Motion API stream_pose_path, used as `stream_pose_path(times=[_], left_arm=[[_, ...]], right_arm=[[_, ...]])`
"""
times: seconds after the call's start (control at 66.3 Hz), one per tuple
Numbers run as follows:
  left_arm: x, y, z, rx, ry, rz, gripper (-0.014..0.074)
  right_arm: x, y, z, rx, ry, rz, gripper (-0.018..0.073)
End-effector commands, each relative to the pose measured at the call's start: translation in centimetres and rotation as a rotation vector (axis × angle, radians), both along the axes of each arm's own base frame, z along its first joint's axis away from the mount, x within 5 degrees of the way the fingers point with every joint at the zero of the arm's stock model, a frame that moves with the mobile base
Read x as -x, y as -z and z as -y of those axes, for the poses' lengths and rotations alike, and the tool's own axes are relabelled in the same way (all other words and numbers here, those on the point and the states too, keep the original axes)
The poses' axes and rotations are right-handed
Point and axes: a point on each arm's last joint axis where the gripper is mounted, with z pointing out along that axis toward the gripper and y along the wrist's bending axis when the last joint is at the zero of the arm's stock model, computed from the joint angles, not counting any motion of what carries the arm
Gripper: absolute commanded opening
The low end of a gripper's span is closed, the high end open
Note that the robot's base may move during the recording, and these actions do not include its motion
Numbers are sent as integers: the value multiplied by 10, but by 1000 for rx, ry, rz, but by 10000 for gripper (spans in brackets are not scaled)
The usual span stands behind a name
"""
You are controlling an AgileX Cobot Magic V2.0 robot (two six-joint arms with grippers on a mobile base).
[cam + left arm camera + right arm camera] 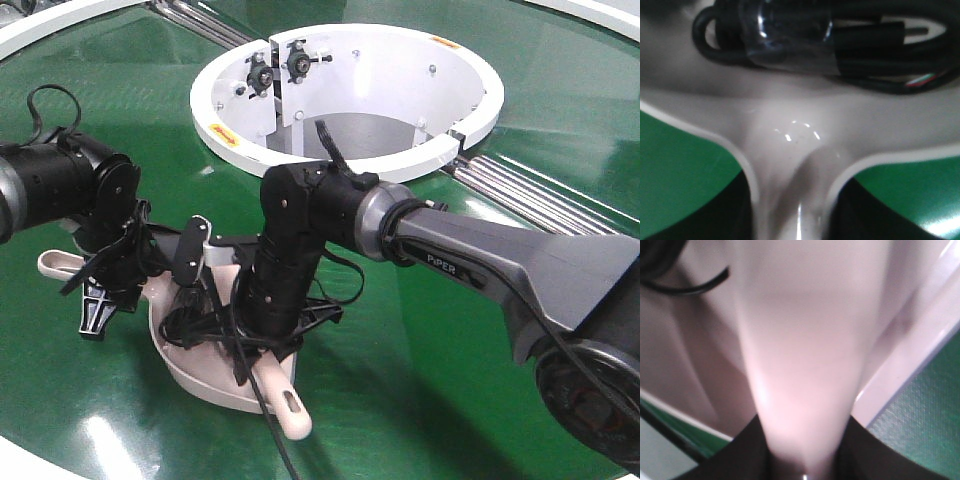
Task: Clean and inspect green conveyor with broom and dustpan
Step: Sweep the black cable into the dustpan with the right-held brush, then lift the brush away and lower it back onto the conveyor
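The beige dustpan (195, 375) rests on the green conveyor (420, 340) at the lower left of the front view. Its handle (58, 264) points left. My left gripper (103, 292) is shut on that handle, and the left wrist view shows the dustpan (790, 130) neck between dark jaws. My right gripper (258, 345) points down over the pan, shut on the broom (800, 365). The broom's slotted handle end (290, 410) sticks out toward the front. Its bristles are hidden under the gripper and cables.
A white ring-shaped hub (340, 90) stands just behind both arms. Bare metal rollers (530, 195) run from it toward the right. The belt's white rim (60, 30) curves along the far left. Loose black cables (850, 50) hang over the pan.
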Motion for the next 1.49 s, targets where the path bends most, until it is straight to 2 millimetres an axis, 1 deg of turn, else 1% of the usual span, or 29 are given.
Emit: stream_pose_path(times=[0.0, 0.075, 0.211, 0.302, 0.377, 0.498, 0.634, 0.769, 0.875, 0.981, 1.086, 1.207, 1.328, 1.479], left_arm=[[2, -22, 4, 22, 16, 50, -7], [2, -22, 4, 22, 16, 50, -7], [2, -22, 4, 22, 15, 50, -7], [2, -22, 4, 22, 15, 50, -7], [2, -22, 4, 22, 15, 50, -7], [2, -22, 4, 22, 15, 50, -7], [2, -22, 4, 22, 15, 50, -7], [2, -22, 4, 22, 15, 50, -7], [2, -22, 4, 22, 15, 50, -7], [2, -22, 4, 22, 15, 50, -7], [2, -22, 4, 22, 15, 50, -7], [2, -22, 4, 22, 15, 50, -7], [2, -22, 4, 22, 15, 50, -7], [2, -22, 4, 22, 15, 50, -7]], right_arm=[[2, -47, 0, -75, -29, 62, -5], [1, -53, 3, -67, -33, 97, -5], [-4, -63, 15, -24, -29, 159, -3], [-10, -73, 26, -20, -7, 194, -2], [-16, -86, 41, -25, 22, 224, -2], [-24, -108, 67, -42, 63, 278, -2], [-31, -135, 102, -59, 117, 349, -2], [-36, -160, 141, -47, 182, 426, -2], [-37, -177, 170, -35, 237, 482, -2], [-35, -190, 197, -23, 282, 522, -2], [-29, -189, 220, 9, 315, 514, -2], [-19, -172, 243, 80, 335, 466, -2], [-6, -145, 258, 160, 331, 401, -2], [11, -105, 265, 234, 313, 309, -2]])
